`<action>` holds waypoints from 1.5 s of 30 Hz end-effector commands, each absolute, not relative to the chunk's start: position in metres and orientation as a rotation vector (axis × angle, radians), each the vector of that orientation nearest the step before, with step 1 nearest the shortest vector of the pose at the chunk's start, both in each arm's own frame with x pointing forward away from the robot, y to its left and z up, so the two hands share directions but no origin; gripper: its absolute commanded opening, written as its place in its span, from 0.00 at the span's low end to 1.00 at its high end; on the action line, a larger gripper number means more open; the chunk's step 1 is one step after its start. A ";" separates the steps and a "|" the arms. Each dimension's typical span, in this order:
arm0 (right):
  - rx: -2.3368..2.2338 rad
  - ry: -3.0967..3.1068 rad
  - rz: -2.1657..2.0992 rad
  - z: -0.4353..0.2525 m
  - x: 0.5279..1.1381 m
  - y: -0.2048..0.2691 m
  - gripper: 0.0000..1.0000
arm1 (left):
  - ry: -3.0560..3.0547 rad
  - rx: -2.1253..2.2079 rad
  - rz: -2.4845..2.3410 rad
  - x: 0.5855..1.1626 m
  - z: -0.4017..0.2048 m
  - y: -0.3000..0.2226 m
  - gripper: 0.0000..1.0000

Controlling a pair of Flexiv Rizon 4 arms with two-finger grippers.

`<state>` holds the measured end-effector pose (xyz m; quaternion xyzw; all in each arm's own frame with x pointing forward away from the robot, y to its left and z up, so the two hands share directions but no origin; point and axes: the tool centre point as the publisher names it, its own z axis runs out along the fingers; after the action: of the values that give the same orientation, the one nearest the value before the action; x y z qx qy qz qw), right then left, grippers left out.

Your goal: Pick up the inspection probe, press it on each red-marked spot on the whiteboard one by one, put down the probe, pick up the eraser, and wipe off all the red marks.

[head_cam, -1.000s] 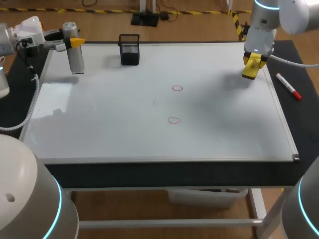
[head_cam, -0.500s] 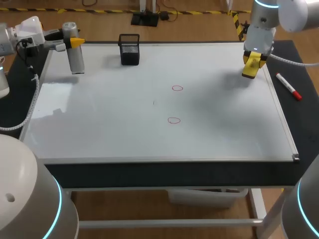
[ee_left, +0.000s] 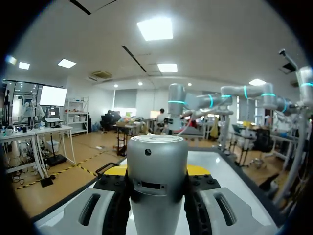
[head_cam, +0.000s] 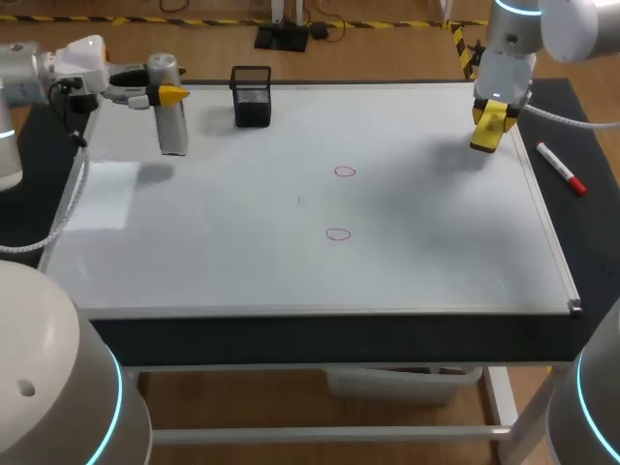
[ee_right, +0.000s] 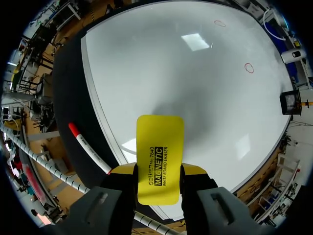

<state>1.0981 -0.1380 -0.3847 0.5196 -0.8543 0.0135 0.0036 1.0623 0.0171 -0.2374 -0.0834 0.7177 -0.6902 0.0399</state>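
Left wrist view looks straight down the left gripper (ee_left: 156,172). Its fingers (ee_left: 115,170) pinch the probe (ee_left: 156,164) from both sides, and the silver barrel stands between the yellow tips. In the head view the probe hangs upright, long axis vertical, with its lower end aimed at the whiteboard (head_cam: 436,252) near the far left corner. Its shadow (head_cam: 155,172) lies apart from that end, so I judge it lifted clear.

Both red marks sit near the middle of the board, to the robot's right of the probe. The far mark (head_cam: 345,171) is the closer one. The near mark (head_cam: 337,233) lies further toward the front edge. A mesh cup (head_cam: 252,95) stands just beside the probe on that same side, against the far edge. The straight line to either mark passes on the near side of it, so I'd judge there is room enough.

Over by the far right corner, the right gripper (ee_right: 159,172) is clamped on the yellow eraser (ee_right: 160,147), well apart from both marks. A red-capped marker (head_cam: 562,169) lies off the board on the dark mat (head_cam: 581,121).
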 end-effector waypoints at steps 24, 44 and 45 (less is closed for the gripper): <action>1.630 -2.673 0.043 -0.384 1.099 -0.139 0.00 | 2.333 -0.092 -2.269 1.026 -0.250 -0.123 0.00; 1.630 -2.673 0.043 -0.384 1.099 -0.139 0.00 | 2.265 -0.037 -2.343 1.034 -0.250 -0.214 0.00; 1.630 -2.673 0.043 -0.384 1.099 -0.139 0.00 | 2.264 -0.036 -2.344 1.033 -0.250 -0.218 0.00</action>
<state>1.0978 -0.1382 -0.3848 0.5196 -0.8543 0.0130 0.0030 1.0306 -0.2059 -0.2470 -0.0110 0.6956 -0.7159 -0.0593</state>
